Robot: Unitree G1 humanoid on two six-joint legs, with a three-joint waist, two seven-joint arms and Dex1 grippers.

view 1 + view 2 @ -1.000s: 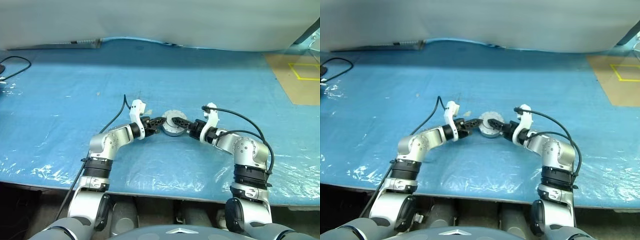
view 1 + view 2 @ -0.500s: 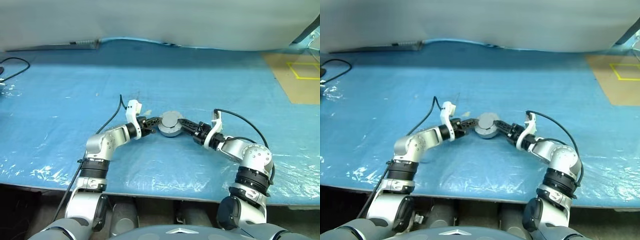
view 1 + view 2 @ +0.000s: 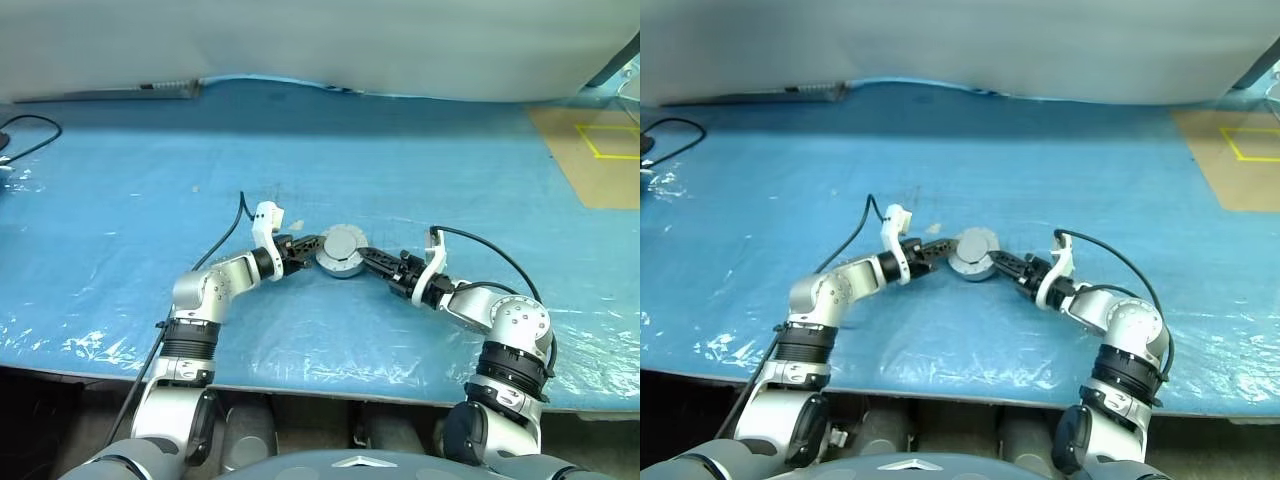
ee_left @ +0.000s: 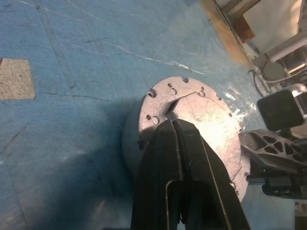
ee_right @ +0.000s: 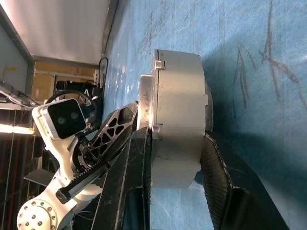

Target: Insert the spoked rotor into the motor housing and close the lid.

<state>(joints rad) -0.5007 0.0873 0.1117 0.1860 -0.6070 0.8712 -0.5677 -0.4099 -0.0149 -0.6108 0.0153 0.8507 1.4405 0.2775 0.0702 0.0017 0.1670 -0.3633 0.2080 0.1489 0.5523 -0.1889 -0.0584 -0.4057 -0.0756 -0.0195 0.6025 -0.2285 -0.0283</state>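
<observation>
The motor housing (image 3: 341,250), lid (image 4: 192,124) fitted, sits mid-table. It is clamped top-to-bottom by the right gripper (image 5: 175,158) at 4 o'clock; the left gripper (image 4: 173,125) (clenched, empty) rests on top. Rigid, smooth metal, probably heavy: grasp by the rim.

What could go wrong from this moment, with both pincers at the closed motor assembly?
The right pincer grips the motor housing only near its lower edge, one finger over the lid, one under the base, so the assembly could twist or slip if lifted. The left pincer, shut, presses its tips on the lid's face; a push there could slide the assembly across the blue sheet. The two pincers sit very close and might collide.
</observation>
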